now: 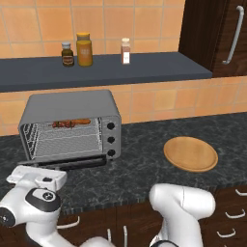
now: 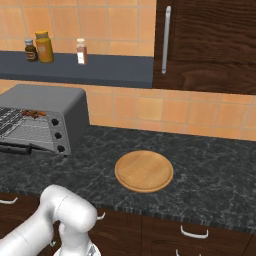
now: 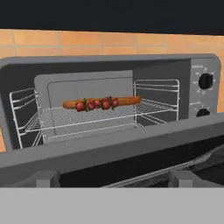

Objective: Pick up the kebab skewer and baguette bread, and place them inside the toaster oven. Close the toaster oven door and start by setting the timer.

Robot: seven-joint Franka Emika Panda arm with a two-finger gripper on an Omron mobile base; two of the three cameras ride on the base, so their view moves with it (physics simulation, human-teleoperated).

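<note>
The tool is standing spread and empty, just before the grey-framed dark-glass toaster oven door (image 3: pixel 109 151), which is hanging partly lowered ahead. Rigid and hinged at the bottom, it is probably best pushed up by its bar handle. Beyond it, the chunky red-and-green kebab skewer (image 3: pixel 97 104) and slim orange-brown baguette bread (image 3: pixel 127 101) are lying on the wire rack of the boxy grey metal toaster oven (image 3: pixel 175 65).

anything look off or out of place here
Nothing is spilled or damaged. The kebab skewer and baguette bread lie together on the wire rack inside the toaster oven, and the wooden plate sits bare on the counter. The toaster oven door hangs open.
</note>
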